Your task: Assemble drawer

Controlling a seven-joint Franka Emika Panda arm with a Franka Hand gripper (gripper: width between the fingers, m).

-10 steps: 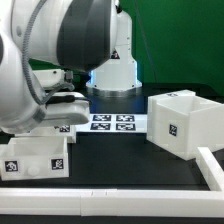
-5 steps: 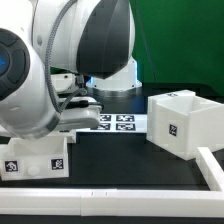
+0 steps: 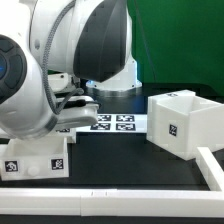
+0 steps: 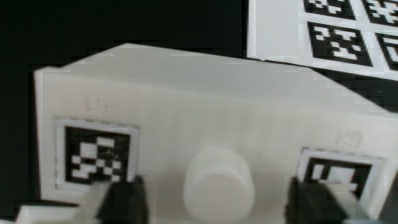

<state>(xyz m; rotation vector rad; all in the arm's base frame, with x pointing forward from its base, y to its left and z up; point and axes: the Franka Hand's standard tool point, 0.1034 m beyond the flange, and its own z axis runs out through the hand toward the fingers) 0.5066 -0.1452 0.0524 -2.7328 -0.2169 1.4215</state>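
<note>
On the exterior view's left, a small white drawer tray (image 3: 35, 157), tags on its front, on the black table (image 3: 120, 150) under the big white arm (image 3: 40, 70); in the middle, the marker board (image 3: 112, 122) lying flat; on the exterior view's right, the big hollow casing (image 3: 183, 122), well apart from the tray. In the wrist view, gripper (image 4: 221, 197) half wide at the tray's front, one finger (image 4: 121, 198) on each side of the round knob (image 4: 217, 180), a small gap to both, nothing held.
</note>
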